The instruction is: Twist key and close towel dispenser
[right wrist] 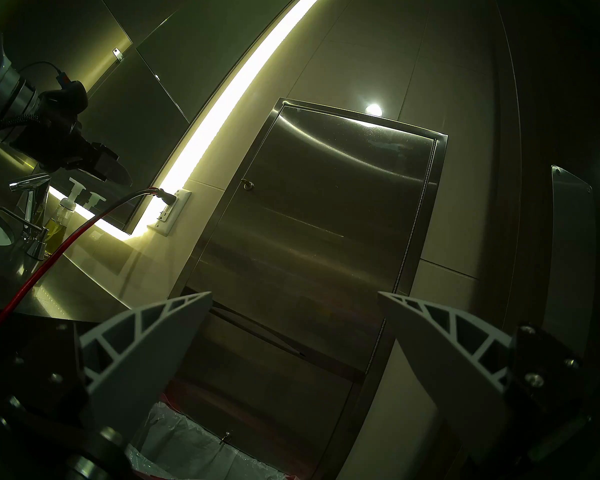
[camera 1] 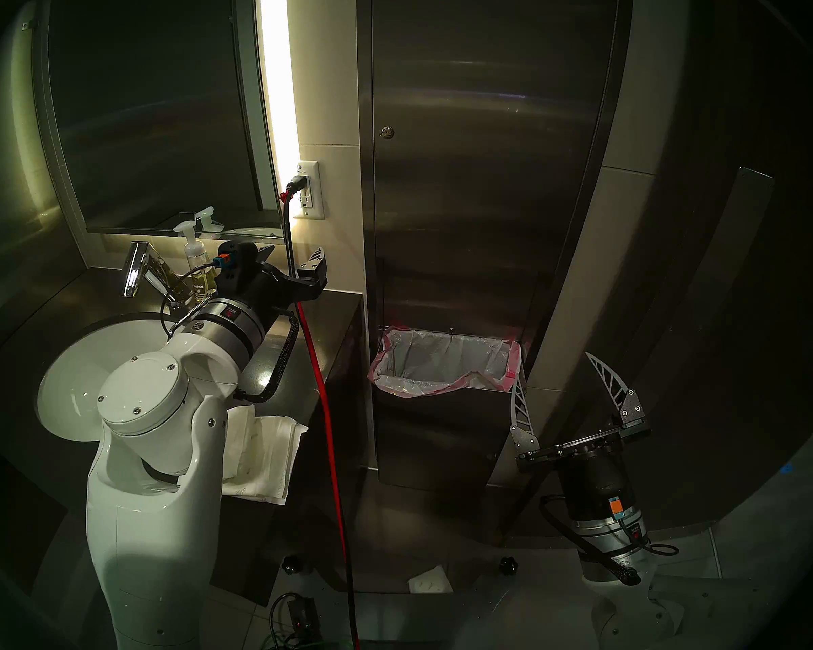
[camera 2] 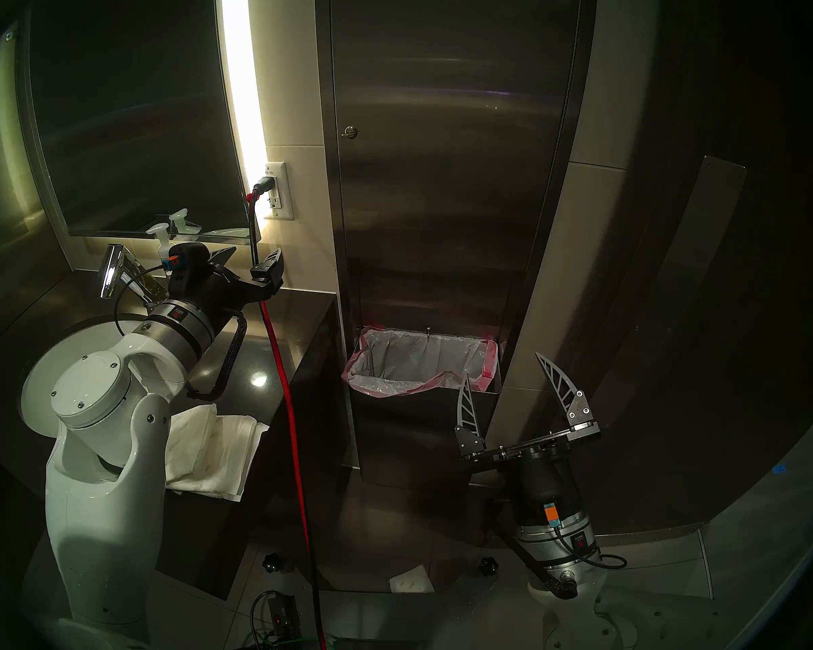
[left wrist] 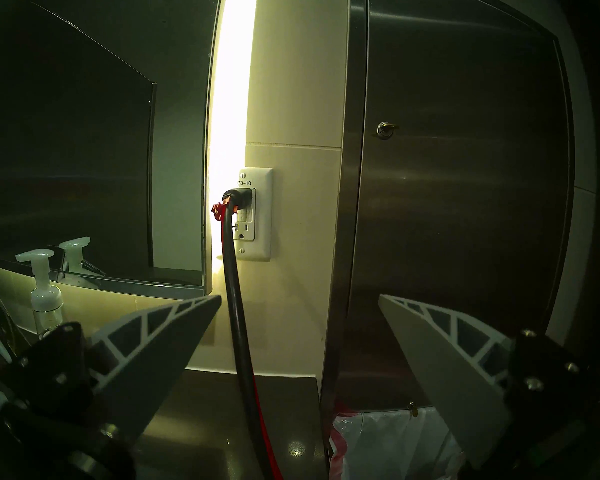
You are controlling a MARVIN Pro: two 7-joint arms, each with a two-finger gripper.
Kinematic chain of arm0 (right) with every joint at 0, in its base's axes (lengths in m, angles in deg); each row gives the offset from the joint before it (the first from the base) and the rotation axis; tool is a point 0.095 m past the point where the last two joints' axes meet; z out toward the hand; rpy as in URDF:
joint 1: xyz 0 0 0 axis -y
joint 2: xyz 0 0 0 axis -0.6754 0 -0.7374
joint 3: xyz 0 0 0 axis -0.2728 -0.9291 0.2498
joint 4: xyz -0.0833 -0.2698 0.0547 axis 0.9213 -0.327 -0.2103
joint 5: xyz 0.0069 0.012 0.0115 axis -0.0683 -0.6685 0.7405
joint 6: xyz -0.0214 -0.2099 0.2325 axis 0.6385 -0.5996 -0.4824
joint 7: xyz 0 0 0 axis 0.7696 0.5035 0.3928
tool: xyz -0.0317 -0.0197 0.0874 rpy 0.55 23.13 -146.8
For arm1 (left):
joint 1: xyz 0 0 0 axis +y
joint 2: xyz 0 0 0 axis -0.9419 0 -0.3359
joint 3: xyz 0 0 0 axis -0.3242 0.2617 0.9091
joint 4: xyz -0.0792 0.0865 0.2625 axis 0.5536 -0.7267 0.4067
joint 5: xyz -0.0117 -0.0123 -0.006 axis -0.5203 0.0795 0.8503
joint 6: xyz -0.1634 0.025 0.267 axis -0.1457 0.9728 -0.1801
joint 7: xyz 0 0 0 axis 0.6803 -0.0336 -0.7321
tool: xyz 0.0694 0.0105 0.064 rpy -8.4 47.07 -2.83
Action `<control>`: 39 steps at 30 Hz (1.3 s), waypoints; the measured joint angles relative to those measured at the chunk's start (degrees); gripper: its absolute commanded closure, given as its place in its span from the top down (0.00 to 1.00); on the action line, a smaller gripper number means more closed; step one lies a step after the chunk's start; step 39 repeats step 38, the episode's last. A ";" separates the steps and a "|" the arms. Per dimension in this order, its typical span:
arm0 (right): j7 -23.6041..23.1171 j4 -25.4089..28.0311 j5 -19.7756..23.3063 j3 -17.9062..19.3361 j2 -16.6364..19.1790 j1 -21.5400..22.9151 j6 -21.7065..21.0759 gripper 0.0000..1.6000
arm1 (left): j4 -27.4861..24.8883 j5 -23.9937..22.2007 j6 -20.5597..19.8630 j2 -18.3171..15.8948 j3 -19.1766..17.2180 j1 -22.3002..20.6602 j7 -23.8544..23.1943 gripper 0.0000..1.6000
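The towel dispenser (camera 1: 489, 166) is a tall brushed-steel wall cabinet, and its door lies flush in the frame; no towels inside show. A small key (camera 1: 387, 131) sticks out of the round lock near the door's left edge, also seen as the key (left wrist: 385, 129) and the key (right wrist: 247, 184). My left gripper (camera 1: 292, 255) hovers open over the counter, left of and below the lock, empty. Low at the right, my right gripper (camera 1: 552, 367) stands open and empty beside the bin, pointing up at the cabinet.
A bin with a pink-edged liner (camera 1: 442, 363) juts out under the door. A red and black cable (camera 1: 320, 377) hangs from the wall outlet (camera 1: 308, 189) between my left gripper and the cabinet. Soap bottle (camera 1: 198, 264), faucet (camera 1: 137, 269), sink (camera 1: 81, 377) and folded paper towels (camera 1: 264, 447) fill the counter.
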 measured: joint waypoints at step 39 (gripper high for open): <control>0.00 0.00 0.00 0.00 0.00 0.00 0.00 1.00 | -0.06 0.26 0.83 -0.01 -0.18 -0.21 -1.13 1.00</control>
